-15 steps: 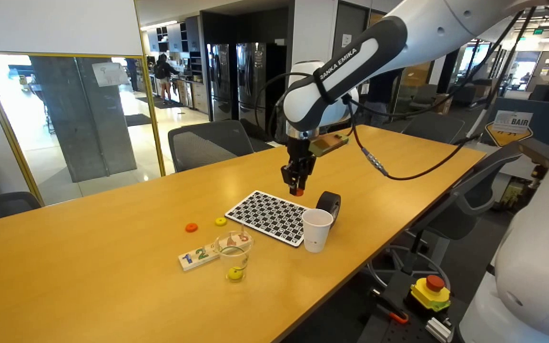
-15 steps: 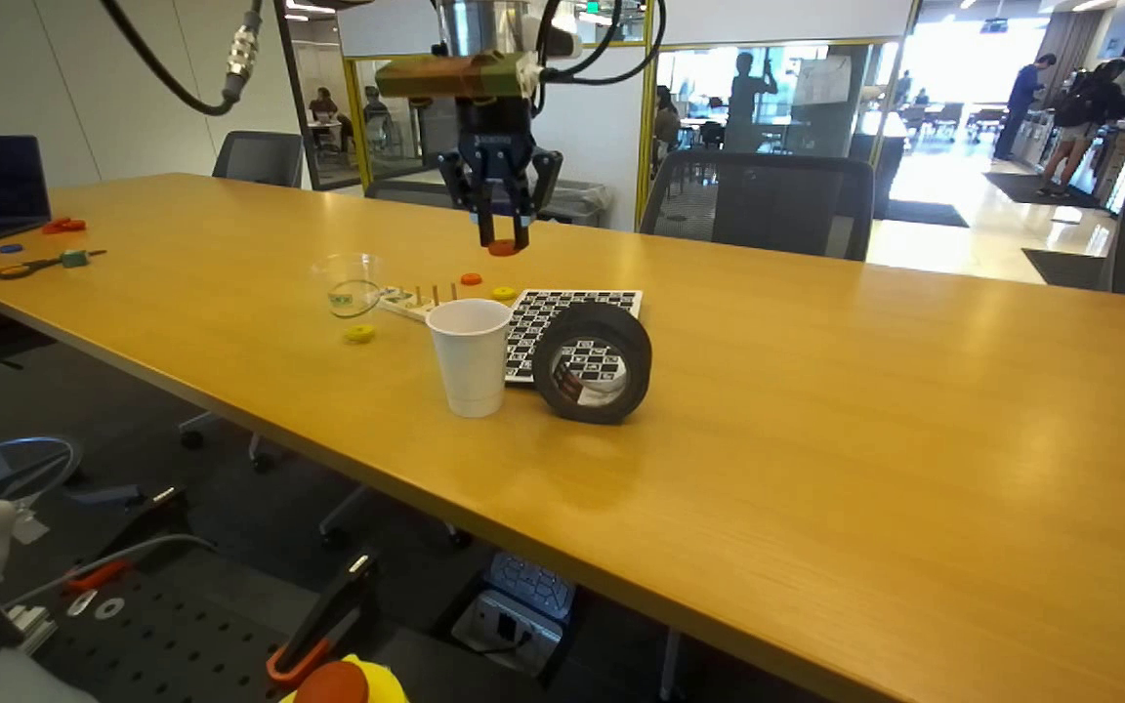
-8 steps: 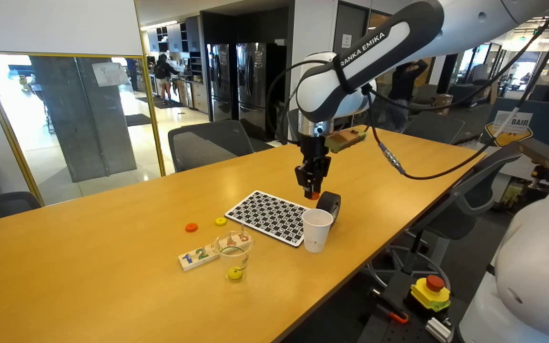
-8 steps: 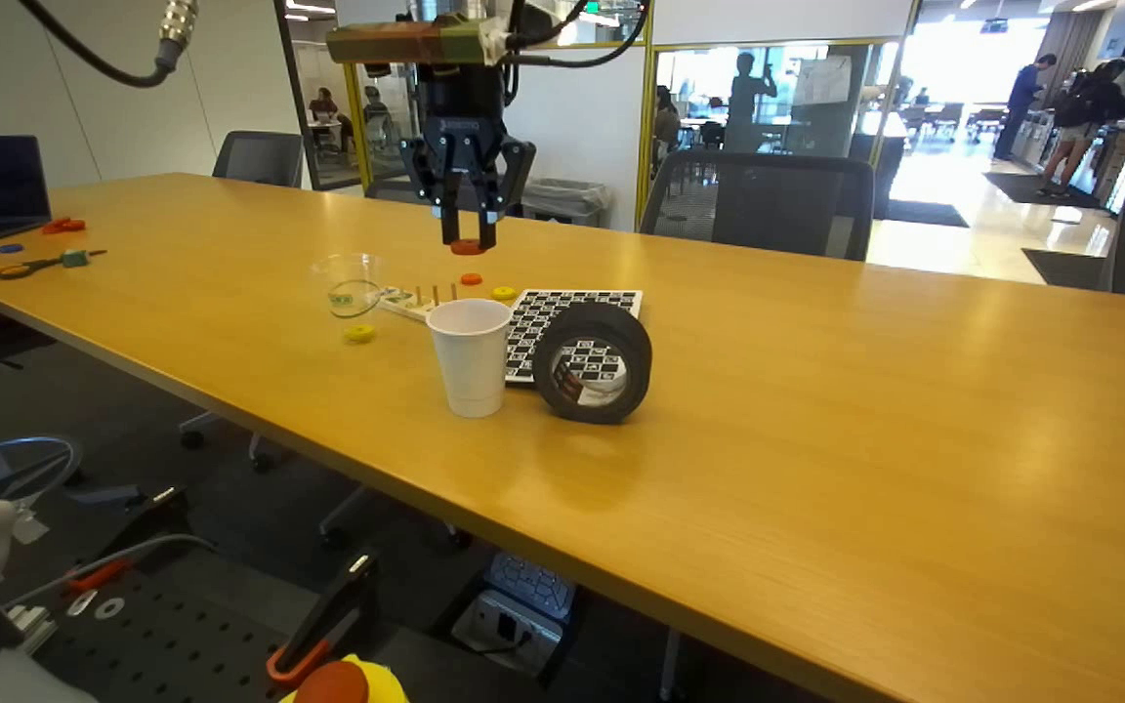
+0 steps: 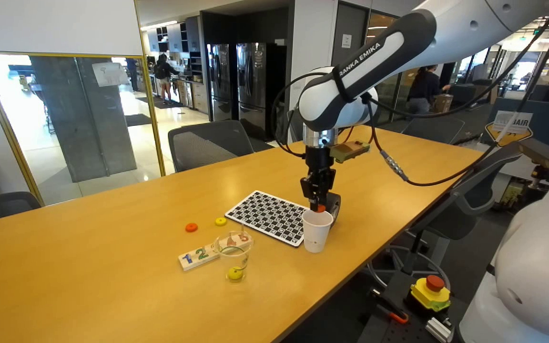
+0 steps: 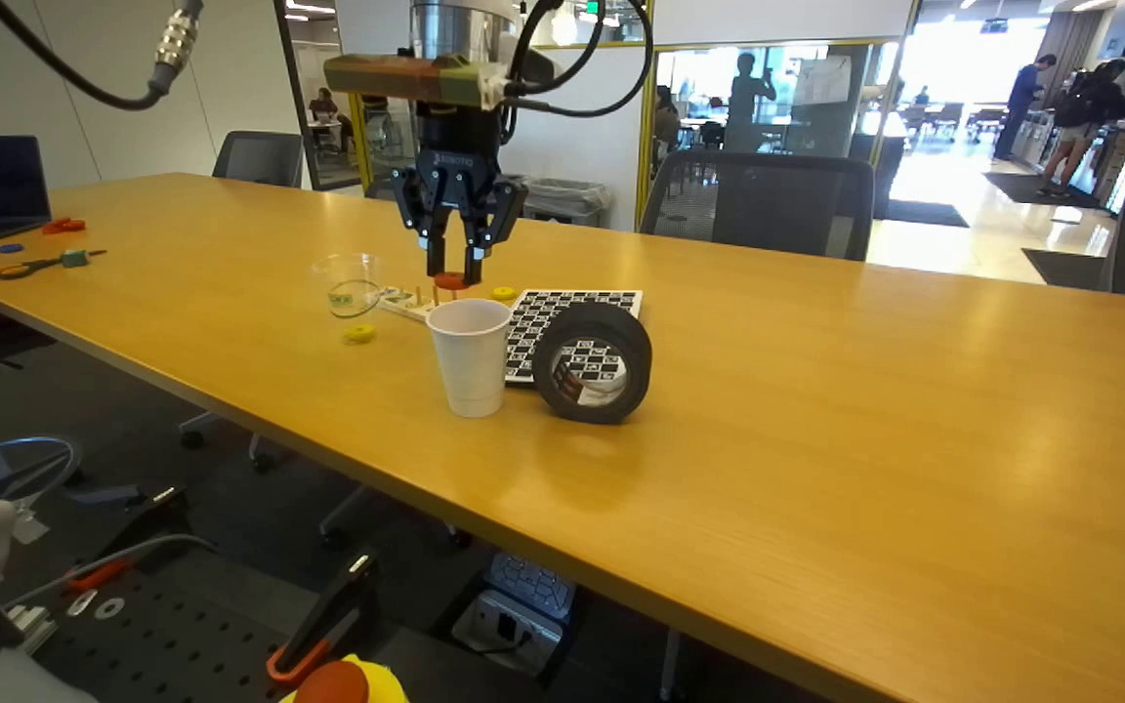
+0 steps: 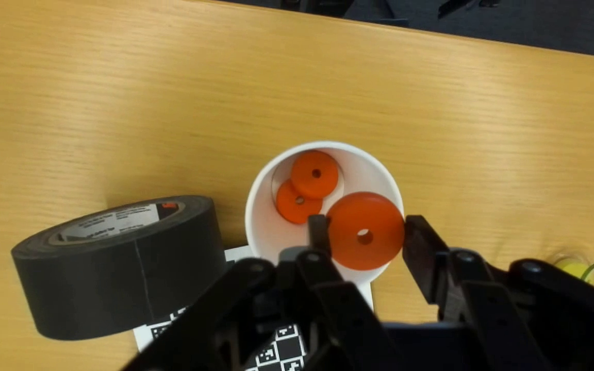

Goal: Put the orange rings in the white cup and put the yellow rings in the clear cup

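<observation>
Over the white cup (image 5: pixel 316 236): in an exterior view, the fingers (image 5: pixel 313 205) have come lower than half a second ago, pinching an orange ring (image 5: pixel 321 208) just above the rim.
White cup: upright, between the right edge of the surface (image 5: pixel 88 286) and a corner of the checkered board (image 5: pixel 267 216).
Farther left: a loose orange ring (image 5: pixel 191 227) and loose yellow ring (image 5: pixel 220 221) lie beyond the number board (image 5: pixel 201 255); the clear cup (image 5: pixel 231 262) shows a yellow ring (image 5: pixel 235 273) at its bottom.
Held ring: in an exterior view, it too has sunk, and with the fingers now covers where the loose orange ring showed.
Tape roll (image 6: pixel 637 363): on edge, just beside the white cup.
Ring, wrist view: orange-red, round, small central hole, screening part of the cup's mouth.
Cup's bottom: two more orange rings (image 7: pixel 304 175), overlapping.
Surface's edge: across the top, well apart.
</observation>
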